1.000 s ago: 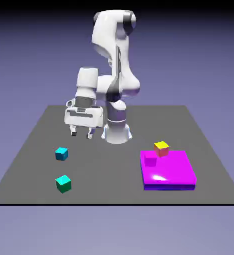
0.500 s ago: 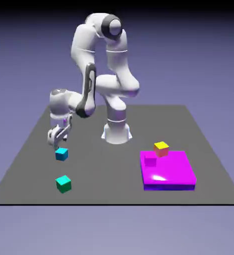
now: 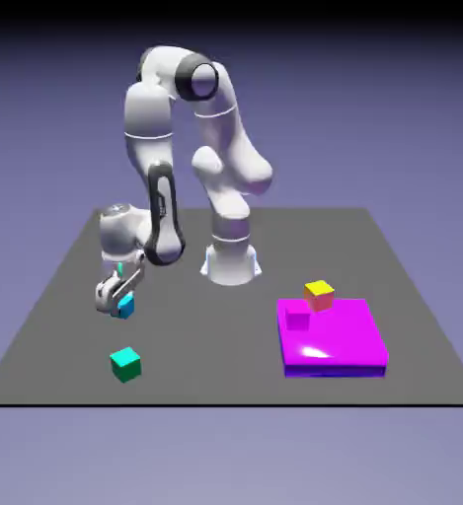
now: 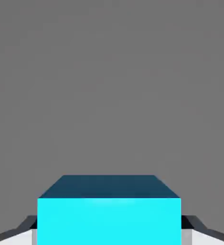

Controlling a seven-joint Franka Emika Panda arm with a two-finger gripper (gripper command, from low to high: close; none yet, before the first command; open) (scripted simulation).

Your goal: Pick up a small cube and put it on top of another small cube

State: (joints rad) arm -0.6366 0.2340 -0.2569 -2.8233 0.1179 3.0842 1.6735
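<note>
Nearest, the dark table is stretching its front edge across the exterior view. Toward that edge, on the exterior view's left, the green-sided cube is sitting on the tabletop, showing its bright cyan-green top. Over on the exterior view's right, a broad magenta slab is lying flat, its front side showing deep blue-violet. A little magenta block is showing at the slab's far left corner (nearly the same colour, so it is almost blending in). Just beside it, a cube with a yellow top and orange sides is standing by the slab's far edge; whether it is resting on the slab or behind it, I cannot tell.

Farther back than the green-sided cube, the blue-sided cube is sitting between the fingers of the gripper. The fingertips are clamping it from both sides (the hand view is showing its cyan top filling the space between them). In the exterior view, the gripper is partly hiding it. Farther still, the white arm is rising from its base and bending down to the cube.
</note>
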